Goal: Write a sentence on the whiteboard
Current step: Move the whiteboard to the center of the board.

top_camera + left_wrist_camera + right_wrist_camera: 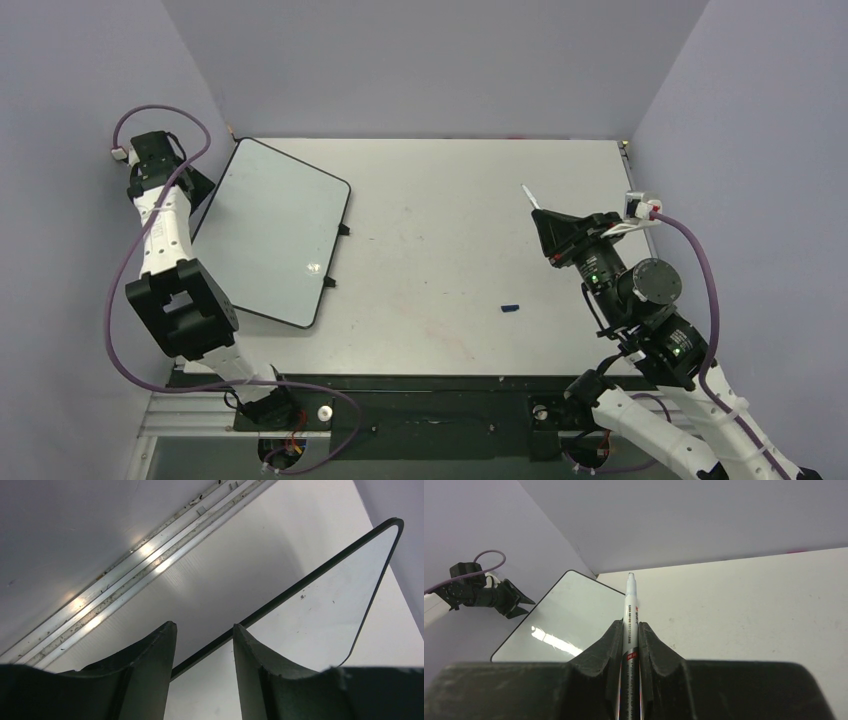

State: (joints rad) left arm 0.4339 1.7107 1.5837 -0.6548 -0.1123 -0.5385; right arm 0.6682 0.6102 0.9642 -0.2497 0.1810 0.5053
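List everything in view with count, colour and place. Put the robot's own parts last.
whiteboard: one, glossy white with a thin black rim, left part of the table, set askew, no writing visible.
marker: one, white barrel, uncapped, gripped above the table's right side.
small blue piece: one, blue, lying on the bare table right of centre; possibly the marker's cap.
table: one, matte white, under everything.
walls: three, lilac, left, far and right of the table.
left tool: one, black, jaws apart, at the whiteboard's left rim.
right tool: one, black, shut on the marker.
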